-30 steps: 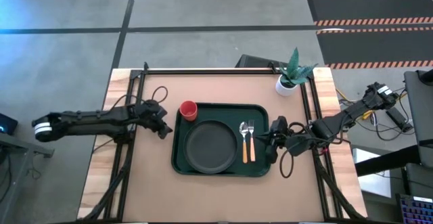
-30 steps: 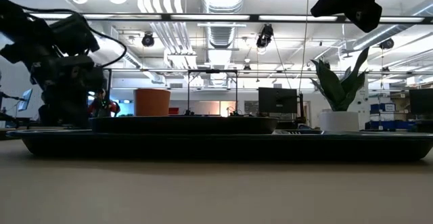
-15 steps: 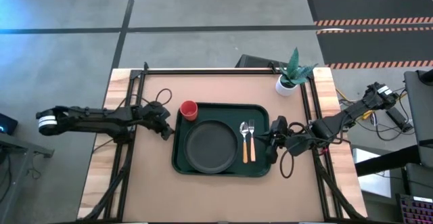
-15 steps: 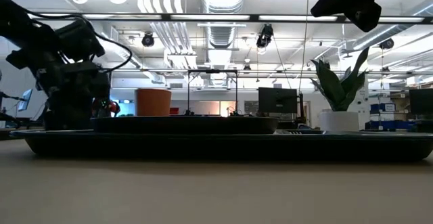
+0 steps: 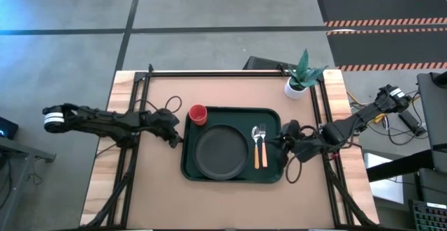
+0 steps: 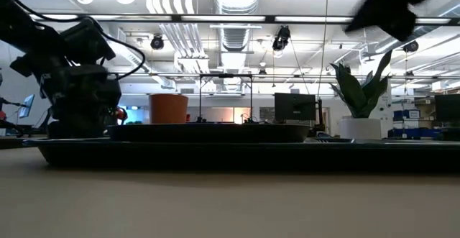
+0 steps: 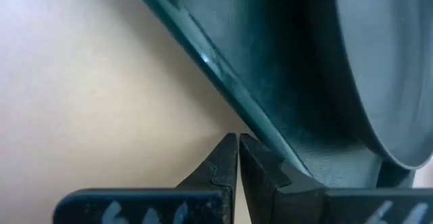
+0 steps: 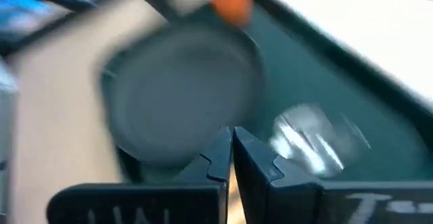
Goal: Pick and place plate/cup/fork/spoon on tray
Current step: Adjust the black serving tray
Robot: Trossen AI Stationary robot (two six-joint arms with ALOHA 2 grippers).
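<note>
Plate [image 5: 222,149], cup [image 5: 198,114], fork [image 5: 262,146] and spoon [image 5: 255,147] all sit on the tray [image 5: 190,167]. Left gripper [image 5: 174,137], clenched and empty, presses the tray's left edge; right gripper [image 5: 285,142], clenched too, moves high above the tray's right part. Nudge slow and level so nothing slides.

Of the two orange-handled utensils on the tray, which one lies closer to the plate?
The spoon, with the oval bowl, lies next to the plate; the tined fork lies on its far side.

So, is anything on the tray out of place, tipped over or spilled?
Nothing stands out. The plate lies flat in the tray, the cup stands upright at its far-left corner, and the spoon and the fork lie side by side. No spill shows.
</note>
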